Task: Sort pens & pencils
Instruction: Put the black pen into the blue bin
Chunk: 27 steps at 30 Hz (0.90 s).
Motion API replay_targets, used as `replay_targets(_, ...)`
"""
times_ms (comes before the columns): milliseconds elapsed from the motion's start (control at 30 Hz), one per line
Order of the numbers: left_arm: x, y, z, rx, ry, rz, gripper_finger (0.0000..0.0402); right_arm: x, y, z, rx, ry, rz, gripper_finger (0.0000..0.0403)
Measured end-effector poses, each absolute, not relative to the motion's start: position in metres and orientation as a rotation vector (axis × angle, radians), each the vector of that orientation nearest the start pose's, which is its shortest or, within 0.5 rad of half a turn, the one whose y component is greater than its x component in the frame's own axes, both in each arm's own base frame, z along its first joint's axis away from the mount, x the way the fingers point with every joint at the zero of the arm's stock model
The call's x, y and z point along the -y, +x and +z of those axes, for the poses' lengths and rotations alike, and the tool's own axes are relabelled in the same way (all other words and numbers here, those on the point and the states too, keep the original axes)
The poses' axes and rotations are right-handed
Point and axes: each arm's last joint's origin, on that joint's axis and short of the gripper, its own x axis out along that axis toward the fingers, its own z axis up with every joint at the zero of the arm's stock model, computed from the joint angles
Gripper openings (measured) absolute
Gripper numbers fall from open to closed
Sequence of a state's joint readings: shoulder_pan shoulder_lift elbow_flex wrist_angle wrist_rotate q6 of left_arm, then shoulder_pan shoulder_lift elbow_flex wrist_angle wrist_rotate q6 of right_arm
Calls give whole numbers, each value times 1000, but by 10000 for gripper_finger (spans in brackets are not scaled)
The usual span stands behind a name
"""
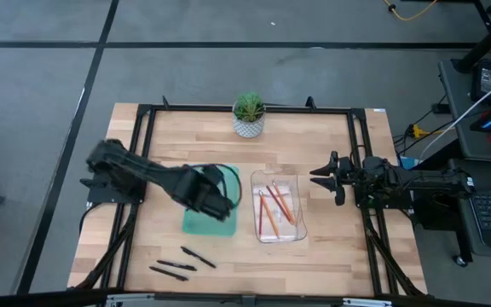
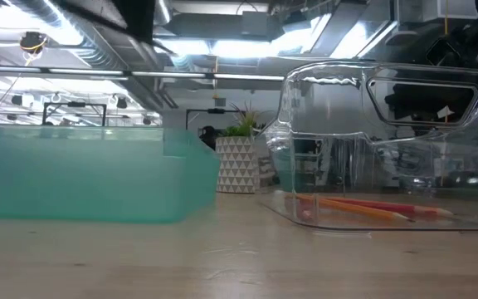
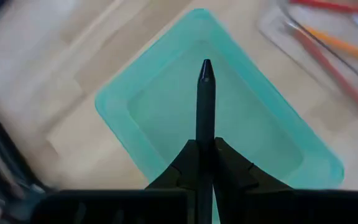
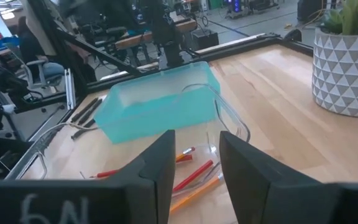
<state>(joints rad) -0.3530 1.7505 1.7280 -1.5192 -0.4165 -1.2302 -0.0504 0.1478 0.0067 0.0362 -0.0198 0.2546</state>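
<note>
My left gripper [image 1: 220, 205] hangs over the teal tray [image 1: 196, 223], shut on a black pen [image 3: 205, 106] whose tip points down at the tray's inside [image 3: 229, 124]. Three more black pens [image 1: 184, 264] lie flat on the wood near the table's front edge. Orange and red pencils [image 1: 273, 207] lie in the clear tray [image 1: 292, 234], to the right of the teal one. My right gripper [image 4: 196, 155] waits open at the table's right side, level, facing both trays. My left gripper pinches the pen's shaft [image 3: 205, 144] between its two fingers. The pen lies along the fingers and sticks out past their tips, its pointed end [image 3: 205, 70] leading. The fingers slant down from above. The pen is lifted clear, over the teal tray.
A potted plant [image 1: 248, 115] in a white patterned pot stands at the table's far edge. A black frame [image 1: 143, 128] runs around the work area. Bare wood lies in front of both trays.
</note>
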Motion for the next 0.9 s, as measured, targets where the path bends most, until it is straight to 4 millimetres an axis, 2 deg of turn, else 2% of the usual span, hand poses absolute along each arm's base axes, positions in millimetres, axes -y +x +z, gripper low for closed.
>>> replay_targets(100,82,291,308,-1063,-602,944,16,5,106,158,-90,261,-42,126)
replay_targets(267,66,296,270,-980,-748,941,16,5,106,158,-96,265,-43,126)
replay_targets(367,57,299,247,-986,-837,928,16,5,106,158,-97,265,-43,126)
replay_targets(533,42,292,211,-991,-950,1018,16,5,106,157,-102,273,-44,126)
replay_targets(800,45,289,187,-962,-923,952,16,5,106,157,-108,261,-45,126)
replay_targets(900,45,289,186,-960,-900,941,37,5,106,157,-108,261,-45,126)
